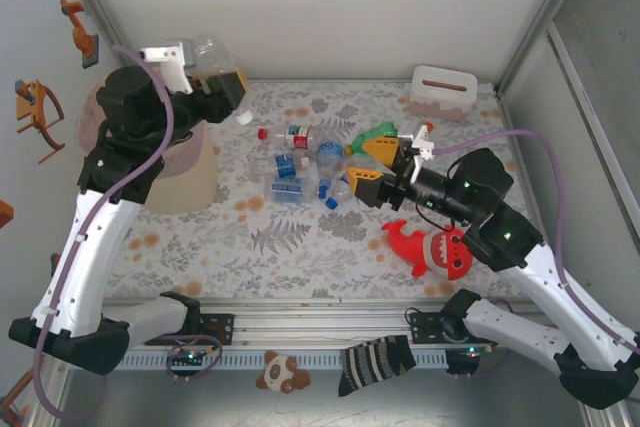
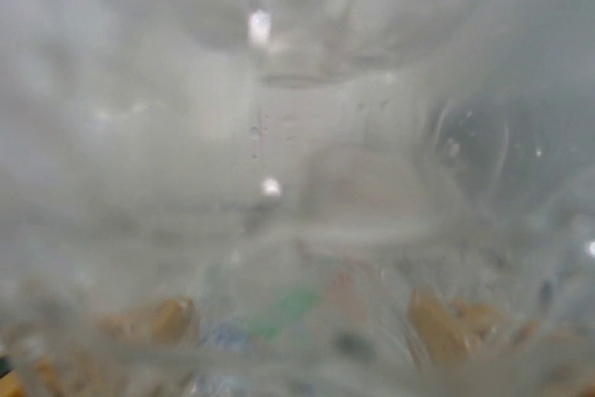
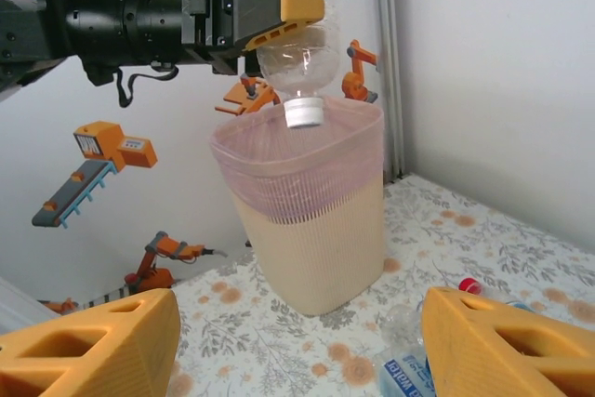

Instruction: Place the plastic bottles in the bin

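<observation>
Top external: bottles on floral table.

red shark plush, white slotted box, striped sock

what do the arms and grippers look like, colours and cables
The left arm and right arm have white lower links, black upper housings and a looping lilac cable each. Small green lights glow on the right one. The left gripper and right gripper carry chunky orange wedge-shaped fingers.
</observation>
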